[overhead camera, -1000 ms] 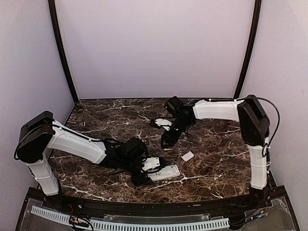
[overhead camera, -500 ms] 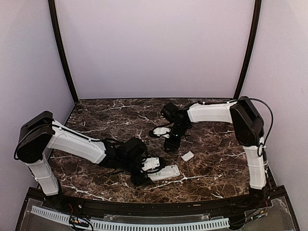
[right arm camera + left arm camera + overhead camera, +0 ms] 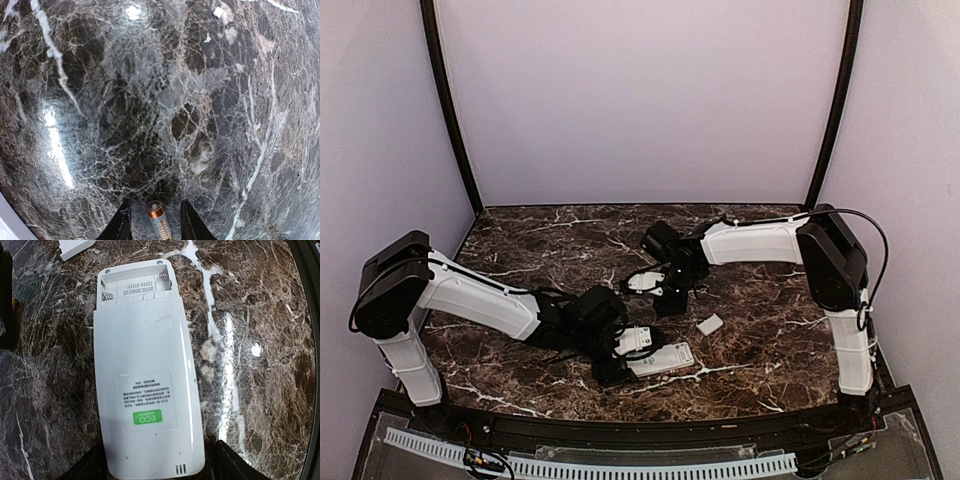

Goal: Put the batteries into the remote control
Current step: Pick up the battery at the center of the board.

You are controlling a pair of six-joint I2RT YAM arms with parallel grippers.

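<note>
The remote control (image 3: 145, 380) lies back-side up on the marble, and its battery bay (image 3: 135, 287) at the far end is uncovered and holds nothing. My left gripper (image 3: 162, 467) is part open around the remote's near end (image 3: 660, 358). One battery (image 3: 159, 220) with a copper end lies on the table between the fingers of my right gripper (image 3: 156, 222). A gap shows on each side of the battery. In the top view the right gripper (image 3: 665, 298) points down at mid-table, and the battery is hidden under it.
A small plain white cover piece (image 3: 710, 324) lies on the marble to the right of both grippers, and its corner shows at the top of the left wrist view (image 3: 75, 247). The table's dark front rim (image 3: 640, 430) runs just in front of the remote.
The right arm has swung left and down toward the table. Its jaws have narrowed around the battery. The left arm and the remote have not moved.
</note>
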